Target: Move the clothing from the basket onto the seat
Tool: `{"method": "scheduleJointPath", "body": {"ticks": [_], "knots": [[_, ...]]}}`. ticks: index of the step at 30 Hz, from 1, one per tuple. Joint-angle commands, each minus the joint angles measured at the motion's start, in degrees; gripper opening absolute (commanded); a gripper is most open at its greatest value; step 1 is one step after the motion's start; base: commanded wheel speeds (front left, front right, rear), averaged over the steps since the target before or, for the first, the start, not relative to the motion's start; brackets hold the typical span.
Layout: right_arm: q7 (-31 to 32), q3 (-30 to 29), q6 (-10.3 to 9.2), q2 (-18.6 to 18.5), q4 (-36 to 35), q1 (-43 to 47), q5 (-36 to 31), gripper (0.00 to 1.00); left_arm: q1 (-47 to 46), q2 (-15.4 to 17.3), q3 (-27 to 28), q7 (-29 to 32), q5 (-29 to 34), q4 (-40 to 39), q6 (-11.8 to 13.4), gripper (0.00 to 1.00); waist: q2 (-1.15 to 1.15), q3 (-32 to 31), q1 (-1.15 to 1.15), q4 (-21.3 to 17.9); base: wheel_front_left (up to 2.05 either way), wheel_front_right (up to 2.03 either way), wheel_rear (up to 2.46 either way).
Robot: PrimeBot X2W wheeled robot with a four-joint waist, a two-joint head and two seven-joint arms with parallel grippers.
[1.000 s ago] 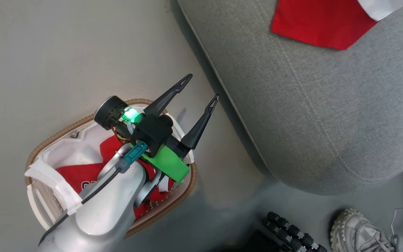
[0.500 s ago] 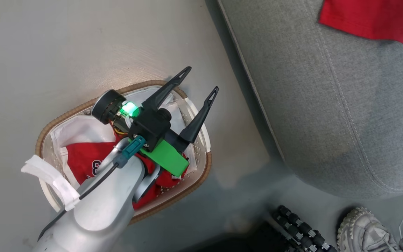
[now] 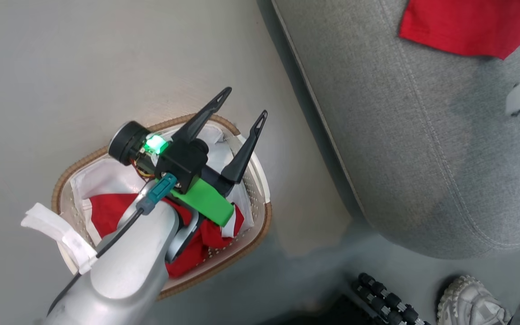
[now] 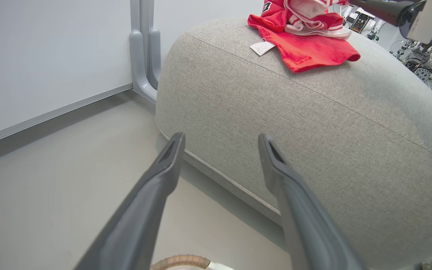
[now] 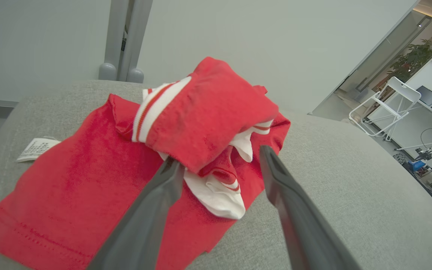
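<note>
In the lower left of the head view, the left gripper point(image 3: 245, 104) hangs above the basket point(image 3: 265, 221). Its fingers are spread wide with nothing between them, and the tips point past the brown rim toward the seat point(image 3: 422, 135). Red clothing point(image 3: 106, 211) lies bunched inside the basket on the white liner point(image 3: 106, 174). At the upper right, a second red pile point(image 3: 463, 27) lies on the seat. In the right wrist view, the right gripper point(image 5: 219, 157) is low beside that pile, fingers apart, clamping nothing.
</note>
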Motion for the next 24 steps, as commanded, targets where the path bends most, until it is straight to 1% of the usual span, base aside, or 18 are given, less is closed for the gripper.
{"method": "scheduleJointPath", "body": {"ticks": [1,5,11,19,24], "knots": [[-0.13,0.12,-0.08,0.29,-0.76,1.42,0.58,1.00,1.01,-0.21,0.34,0.03,-0.27,0.09,-0.14,1.00,0.00,-1.82,-0.01,0.05,0.00,0.00,0.00],[-0.13,1.90,-0.08,1.39,-2.59,5.09,1.56,1.00,2.60,-0.33,1.78,0.04,0.34,0.19,-0.14,1.00,0.00,-4.29,-0.01,0.52,0.00,0.00,0.00],[-0.13,4.40,-0.08,2.50,-4.49,8.00,3.34,1.00,5.44,-1.59,6.44,0.03,1.15,0.36,-0.14,1.00,0.00,-8.16,-0.01,2.33,0.00,0.00,0.00],[-0.13,8.73,-0.08,3.53,-4.64,10.59,5.00,1.00,10.36,-3.61,12.04,0.03,2.05,0.75,-0.14,1.00,0.00,-13.44,-0.01,6.28,0.00,0.00,0.00],[-0.13,9.74,-0.08,4.37,-4.36,12.61,5.86,1.00,13.10,-4.81,15.56,0.04,2.35,1.06,-0.15,1.00,0.00,-16.34,-0.01,9.10,0.00,0.00,0.00]]}}
